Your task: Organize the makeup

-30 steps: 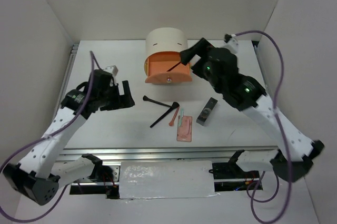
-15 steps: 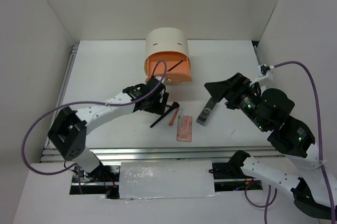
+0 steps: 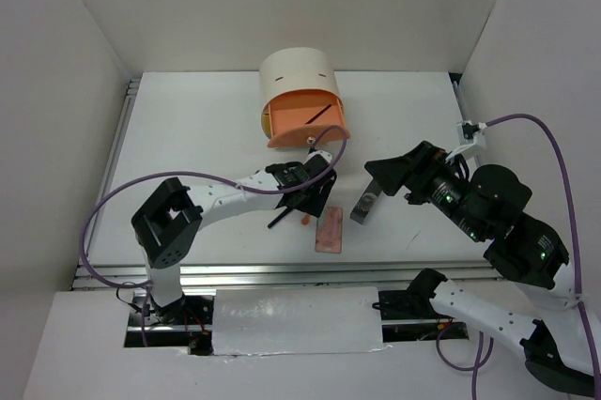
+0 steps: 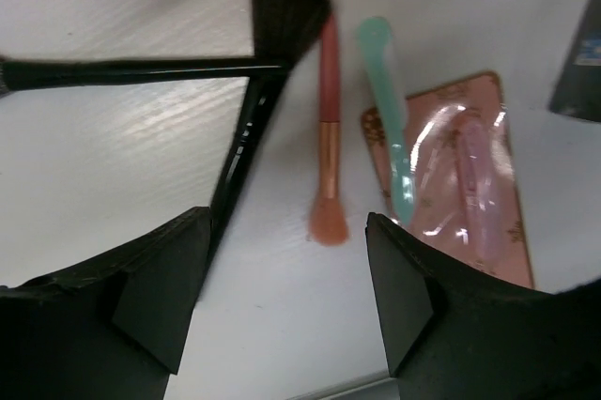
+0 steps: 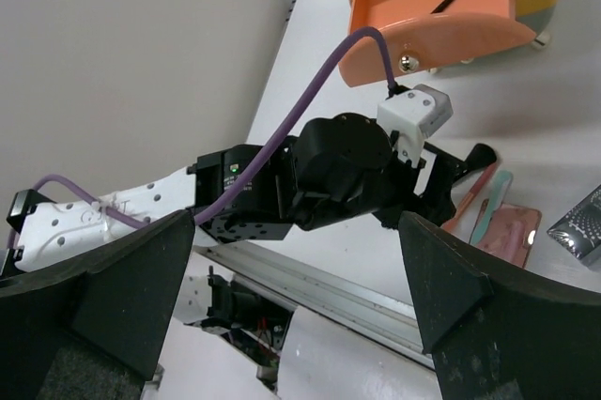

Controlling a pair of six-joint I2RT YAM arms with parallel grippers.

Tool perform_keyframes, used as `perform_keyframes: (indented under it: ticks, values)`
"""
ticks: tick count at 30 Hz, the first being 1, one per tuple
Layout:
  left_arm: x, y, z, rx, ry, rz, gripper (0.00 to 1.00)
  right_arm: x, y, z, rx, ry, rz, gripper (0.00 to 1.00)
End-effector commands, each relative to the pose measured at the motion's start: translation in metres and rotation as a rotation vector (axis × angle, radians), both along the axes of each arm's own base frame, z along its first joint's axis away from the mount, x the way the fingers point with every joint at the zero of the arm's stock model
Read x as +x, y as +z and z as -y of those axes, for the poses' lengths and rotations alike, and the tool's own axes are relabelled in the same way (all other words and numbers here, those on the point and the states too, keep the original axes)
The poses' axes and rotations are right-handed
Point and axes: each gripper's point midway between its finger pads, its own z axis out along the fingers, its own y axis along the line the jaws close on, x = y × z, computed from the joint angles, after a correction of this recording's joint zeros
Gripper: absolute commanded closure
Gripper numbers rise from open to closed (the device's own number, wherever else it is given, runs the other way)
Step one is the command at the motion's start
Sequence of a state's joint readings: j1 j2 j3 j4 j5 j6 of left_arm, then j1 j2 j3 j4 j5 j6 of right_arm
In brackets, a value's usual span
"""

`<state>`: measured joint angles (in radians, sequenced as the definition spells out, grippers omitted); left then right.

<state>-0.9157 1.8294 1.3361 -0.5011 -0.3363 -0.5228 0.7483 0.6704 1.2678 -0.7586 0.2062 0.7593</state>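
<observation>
Vs. half a sec ago, L gripper [image 3: 315, 195] has slid right over the makeup mid-table [image 3: 188, 137], jaws wide, orange-pink stick [image 4: 326, 137] between them. R gripper [image 3: 380, 175] is wide, empty, by the grey case [image 3: 367, 201]. Teal stick [image 4: 390, 109] lies partly on the pink palette [image 4: 470, 184]. Black brushes [image 4: 246, 137] are crossed.

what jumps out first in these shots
The cream drum box at the back, its orange drawer pulled out with a black brush inside. Nearer, the left gripper hangs open over a cluster of brushes, a teal stick and a pink palette; the right gripper is open by the dark grey case.
</observation>
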Motion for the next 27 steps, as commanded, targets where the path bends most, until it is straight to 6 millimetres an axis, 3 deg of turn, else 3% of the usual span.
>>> perform_keyframes:
  ticks: [1,9,16,24,27]
  values:
    - [0.000,0.012,0.017,-0.052,0.041,0.033,0.20,-0.006,0.008,0.001,-0.002,0.029,0.030,0.03]
    - [-0.004,-0.013,0.030,-0.056,0.030,0.002,0.21,-0.007,0.007,-0.003,-0.008,0.049,0.032,0.03]
    - [0.001,-0.024,0.041,-0.054,0.026,-0.006,0.31,-0.008,0.008,-0.003,-0.015,0.058,0.042,0.03]
    - [-0.003,-0.041,0.035,-0.031,0.057,-0.034,0.37,-0.009,0.011,-0.006,-0.018,0.076,0.055,0.03]
    - [-0.007,-0.047,0.033,-0.027,0.061,-0.055,0.44,-0.009,0.012,-0.006,-0.018,0.076,0.057,0.03]
